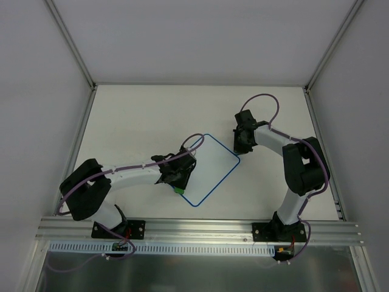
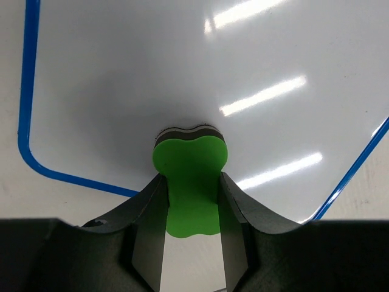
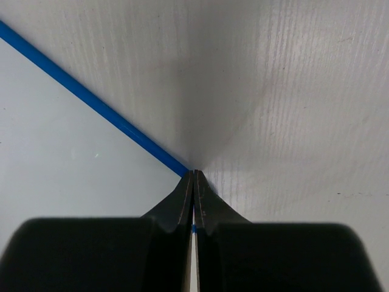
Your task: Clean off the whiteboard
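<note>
Left wrist: left tool (image 2: 191, 182) pinches eraser (image 2: 189, 152) onto board (image 2: 152, 67) ahead for wiping; right wrist: right tool (image 3: 193, 174), pressed together at its edge, apparently steadies it.

I read the whiteboard (image 1: 213, 167) as plain white with a thin blue rim. Eraser (image 2: 189, 182) on it: bright green, dark felt layer underneath. Left gripper (image 2: 191, 188) and right gripper (image 3: 193, 182) both black. Table (image 1: 146, 115) around the whiteboard: off-white, faint streaky grain. Arm cables (image 1: 270, 97) purple.
</note>
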`<state>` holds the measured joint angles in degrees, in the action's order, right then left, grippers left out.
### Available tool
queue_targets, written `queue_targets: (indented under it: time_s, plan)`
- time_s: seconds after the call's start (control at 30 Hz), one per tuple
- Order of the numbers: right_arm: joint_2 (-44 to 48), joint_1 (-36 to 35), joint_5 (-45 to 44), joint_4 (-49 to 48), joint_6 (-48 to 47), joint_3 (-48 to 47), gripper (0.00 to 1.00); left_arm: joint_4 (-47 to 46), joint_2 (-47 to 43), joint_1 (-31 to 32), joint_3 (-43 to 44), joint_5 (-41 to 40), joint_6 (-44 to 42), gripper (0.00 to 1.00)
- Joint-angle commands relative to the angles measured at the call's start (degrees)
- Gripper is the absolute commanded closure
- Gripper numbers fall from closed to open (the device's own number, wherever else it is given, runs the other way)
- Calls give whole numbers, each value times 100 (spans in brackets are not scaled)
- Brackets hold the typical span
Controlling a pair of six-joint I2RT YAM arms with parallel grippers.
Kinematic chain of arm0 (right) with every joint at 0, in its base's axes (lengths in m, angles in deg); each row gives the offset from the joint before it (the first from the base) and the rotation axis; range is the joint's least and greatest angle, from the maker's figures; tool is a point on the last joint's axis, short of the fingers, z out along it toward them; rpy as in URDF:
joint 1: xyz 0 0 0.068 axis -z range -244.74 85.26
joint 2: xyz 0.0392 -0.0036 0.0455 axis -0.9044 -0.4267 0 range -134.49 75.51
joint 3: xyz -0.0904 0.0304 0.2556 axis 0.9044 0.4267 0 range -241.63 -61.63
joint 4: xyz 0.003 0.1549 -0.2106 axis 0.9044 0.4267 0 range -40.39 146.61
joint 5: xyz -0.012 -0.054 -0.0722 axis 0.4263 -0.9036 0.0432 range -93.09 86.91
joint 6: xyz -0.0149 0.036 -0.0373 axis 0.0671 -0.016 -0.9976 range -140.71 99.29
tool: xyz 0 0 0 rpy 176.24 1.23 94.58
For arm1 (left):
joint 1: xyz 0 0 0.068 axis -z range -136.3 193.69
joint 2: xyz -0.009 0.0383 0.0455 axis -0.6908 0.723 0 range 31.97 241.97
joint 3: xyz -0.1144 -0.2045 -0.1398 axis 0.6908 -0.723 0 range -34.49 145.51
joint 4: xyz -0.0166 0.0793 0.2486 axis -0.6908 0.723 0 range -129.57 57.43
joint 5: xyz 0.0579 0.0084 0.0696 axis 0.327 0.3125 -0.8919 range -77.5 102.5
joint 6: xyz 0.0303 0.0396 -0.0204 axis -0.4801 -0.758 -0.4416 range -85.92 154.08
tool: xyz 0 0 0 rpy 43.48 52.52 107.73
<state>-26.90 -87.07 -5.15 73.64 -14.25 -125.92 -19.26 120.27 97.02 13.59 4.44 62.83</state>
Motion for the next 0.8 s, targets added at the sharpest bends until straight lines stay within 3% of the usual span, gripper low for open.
queue_targets:
  time_s: [0.0, 0.07, 0.3, 0.53, 0.77]
  plan:
    - [28, 35, 83, 67, -22, -4, 100, -352, -461, 56, -517, -372, -282, 100]
    - [19, 35, 92, 40, -22, -22, 100, -537, -672, 30, -667, -660, -335, 100]
    - [-95, 44, 145, 49, -66, -154, 100, -994, -726, -419, -774, -557, -730, 100]
    - [-113, 53, 101, 49, -110, -215, 100, -1109, -392, -428, -290, -302, -1170, 100]
    - [-69, 71, 84, 49, -92, -224, 100, -1135, -365, -270, -377, 348, -1214, 100]
